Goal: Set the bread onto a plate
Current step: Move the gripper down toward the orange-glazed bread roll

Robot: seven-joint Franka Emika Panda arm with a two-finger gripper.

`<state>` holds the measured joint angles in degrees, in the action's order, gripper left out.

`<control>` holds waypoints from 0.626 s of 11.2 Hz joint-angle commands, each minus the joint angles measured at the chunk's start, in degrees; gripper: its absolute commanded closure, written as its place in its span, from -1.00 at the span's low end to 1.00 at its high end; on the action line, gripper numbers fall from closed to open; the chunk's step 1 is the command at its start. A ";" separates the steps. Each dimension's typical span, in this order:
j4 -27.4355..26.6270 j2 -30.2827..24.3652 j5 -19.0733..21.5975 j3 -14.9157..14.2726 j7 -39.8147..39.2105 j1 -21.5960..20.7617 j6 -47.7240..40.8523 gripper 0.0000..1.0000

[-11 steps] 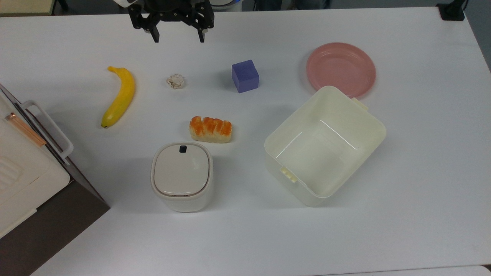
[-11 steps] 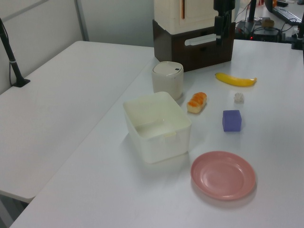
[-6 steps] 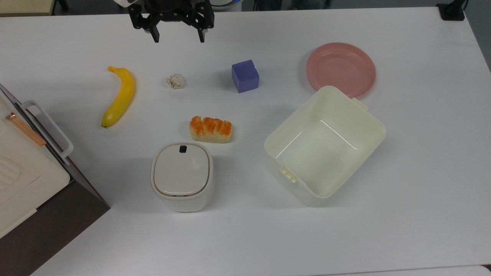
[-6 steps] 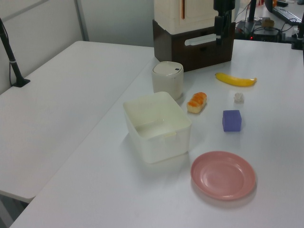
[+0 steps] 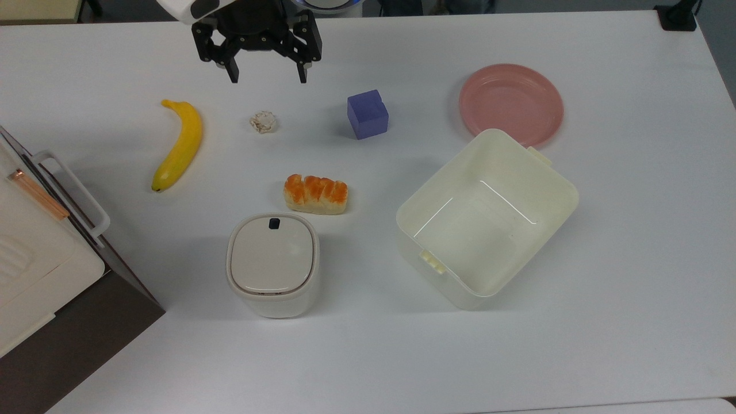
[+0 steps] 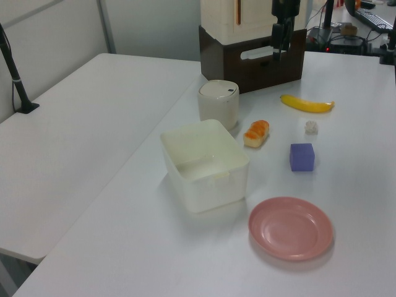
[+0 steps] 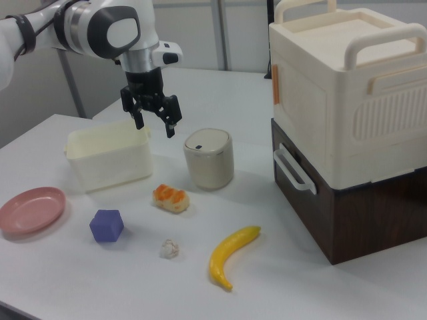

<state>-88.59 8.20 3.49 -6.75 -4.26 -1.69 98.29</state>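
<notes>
The bread point(image 5: 315, 194) point(image 6: 257, 133) point(image 7: 171, 198), a small loaf with a glossy orange segmented top, lies on the white table beside a lidded bin. The pink plate point(image 5: 510, 104) point(image 6: 291, 228) point(image 7: 31, 209) sits flat at the top view's upper right, with nothing on it. My gripper point(image 5: 267, 76) point(image 7: 155, 126) hangs open above the table near the top view's top edge, well away from the bread, with nothing between its fingers. In the left view the gripper point(image 6: 278, 52) shows against the brown cabinet.
A cream square tub point(image 5: 487, 217) stands between bread and plate. A purple cube point(image 5: 367, 114), a beige wrinkly ball point(image 5: 263, 121) and a banana point(image 5: 177, 144) lie nearby. A lidded round bin point(image 5: 272, 264) and a cream-and-brown cabinet point(image 5: 40, 270) stand at the top view's lower left.
My gripper has moved a little down the top view, toward the table's middle, still open. The bread, plate and other objects have not moved.
</notes>
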 commanded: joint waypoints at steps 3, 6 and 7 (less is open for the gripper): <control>-0.88 1.20 -1.02 0.16 0.57 -0.77 1.03 -1.00; -0.96 5.68 -2.60 0.25 -2.92 -0.77 5.05 -1.00; -0.97 7.43 -3.04 0.25 -9.39 -0.77 5.51 -1.00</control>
<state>-88.98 12.80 2.41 -6.31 -5.33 -1.82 100.97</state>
